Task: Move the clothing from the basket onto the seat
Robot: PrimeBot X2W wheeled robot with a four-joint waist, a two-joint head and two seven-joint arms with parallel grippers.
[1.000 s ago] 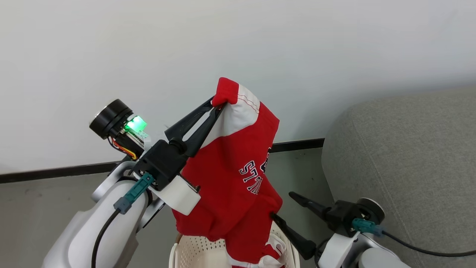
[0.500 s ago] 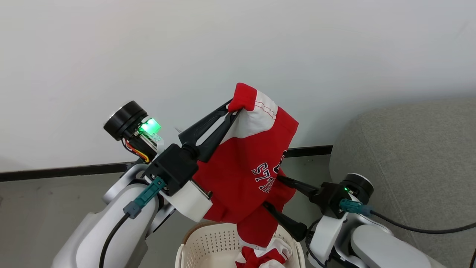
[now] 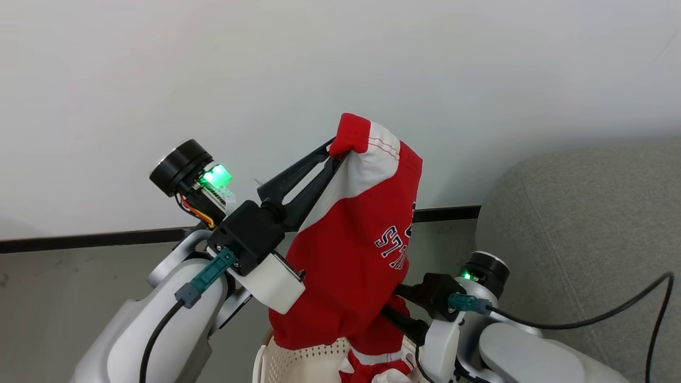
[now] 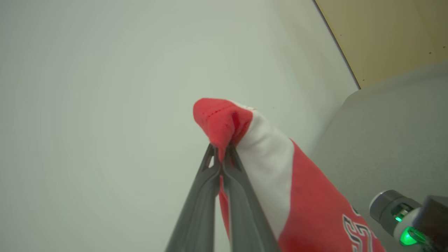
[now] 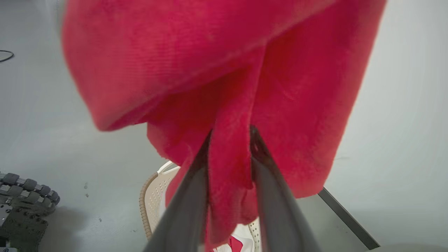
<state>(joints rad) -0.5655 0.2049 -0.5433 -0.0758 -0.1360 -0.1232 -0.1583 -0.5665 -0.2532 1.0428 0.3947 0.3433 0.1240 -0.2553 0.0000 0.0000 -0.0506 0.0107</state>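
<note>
Jersey (image 3: 351,250) hanging from left gripper (image 3: 336,153) above basket (image 3: 298,359)

The left gripper is pinching the red corner of a white-banded hem between tightly closed fingertips and is holding the jersey high in front of the pale wall (image 3: 213,80). The fabric is draping down from that point, with its block lettering showing on the side nearer the seat (image 3: 585,213), and its lower end is dangling over the basket. The right gripper (image 5: 231,134) is reaching into the lower part of the jersey. Its jaws are standing partway in, and a fold of red cloth is filling the gap, pressed against both fingers. A second jersey (image 3: 391,375) is lying crumpled inside the basket, which is standing on the grey floor (image 3: 64,287) near the seat.
</note>
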